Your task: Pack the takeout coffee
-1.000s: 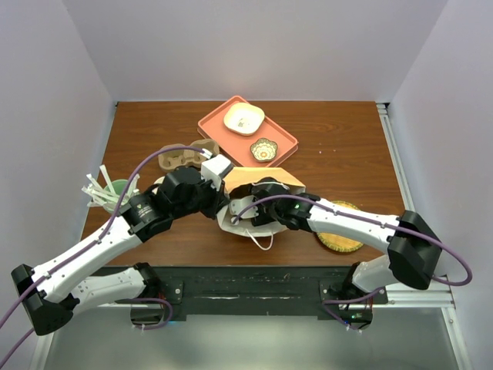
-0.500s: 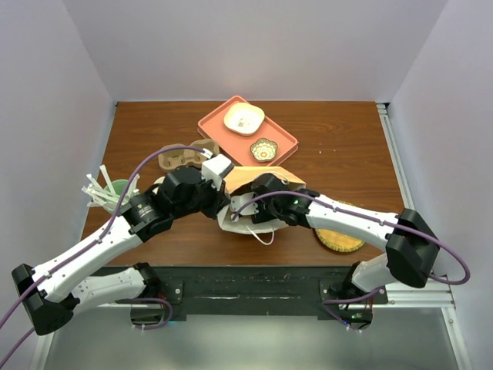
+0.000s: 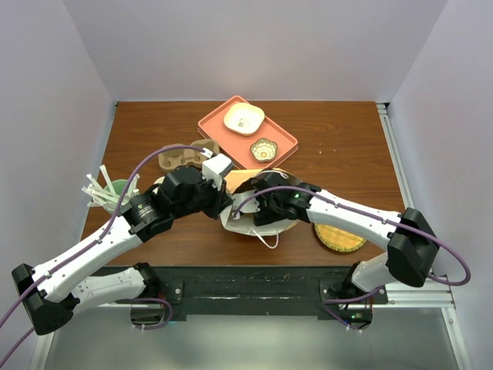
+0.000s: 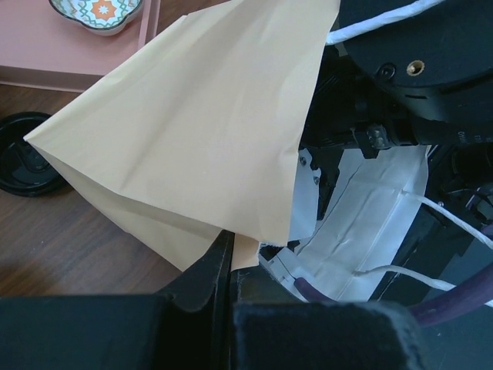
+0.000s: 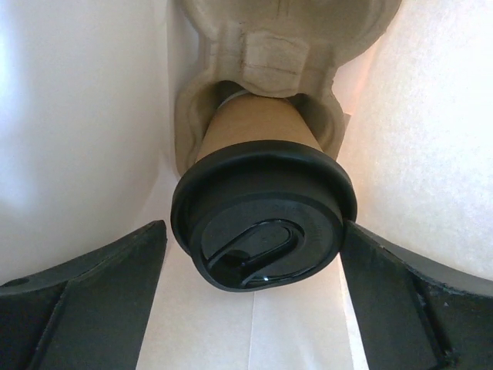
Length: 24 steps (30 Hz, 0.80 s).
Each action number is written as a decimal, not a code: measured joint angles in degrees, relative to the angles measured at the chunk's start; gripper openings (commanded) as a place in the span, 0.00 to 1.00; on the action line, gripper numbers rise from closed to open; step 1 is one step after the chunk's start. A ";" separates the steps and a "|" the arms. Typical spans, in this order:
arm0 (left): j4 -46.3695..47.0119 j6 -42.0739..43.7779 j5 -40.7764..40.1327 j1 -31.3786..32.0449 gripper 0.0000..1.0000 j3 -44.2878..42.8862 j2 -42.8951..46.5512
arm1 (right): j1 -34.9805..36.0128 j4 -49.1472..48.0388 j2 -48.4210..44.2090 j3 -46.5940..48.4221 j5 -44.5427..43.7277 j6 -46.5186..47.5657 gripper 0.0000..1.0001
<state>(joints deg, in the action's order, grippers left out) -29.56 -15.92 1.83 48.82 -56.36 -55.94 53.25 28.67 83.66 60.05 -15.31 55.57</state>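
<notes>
The takeout coffee (image 5: 262,208), a brown paper cup with a black lid, lies inside the paper bag with its base seated in a pulp cup carrier (image 5: 269,46). My right gripper (image 5: 254,231) has a finger on each side of the lid and is open. In the top view the paper bag (image 3: 240,182) stands upright at the table's middle, with my right wrist (image 3: 269,202) reaching into its mouth. My left gripper (image 4: 229,247) is shut on the bag's tan edge (image 4: 200,146) and holds the mouth open.
An orange tray (image 3: 216,127) with two small dishes stands behind the bag. A second pulp carrier (image 3: 181,158) lies at the left, with a green cup of straws (image 3: 104,193) to the left of it. A woven coaster (image 3: 339,237) is at the right. A loose black lid (image 4: 23,162) lies by the bag.
My right gripper has opened wider in the bag, and the white bag mouth now wraps round its wrist. The left arm has held still.
</notes>
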 measured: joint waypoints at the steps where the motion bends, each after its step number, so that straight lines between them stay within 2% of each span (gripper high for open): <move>1: 0.07 -0.02 0.11 0.04 0.00 0.00 -0.02 | -0.02 0.46 -0.04 0.15 0.09 0.02 0.98; 24: -0.28 -3.06 2.25 0.46 0.00 -2.38 -1.97 | -0.74 13.25 -1.03 4.90 3.28 -1.86 0.98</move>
<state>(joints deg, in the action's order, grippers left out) -29.85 -18.98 4.08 49.28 -58.74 -57.91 52.51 41.91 82.63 64.95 -12.03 53.71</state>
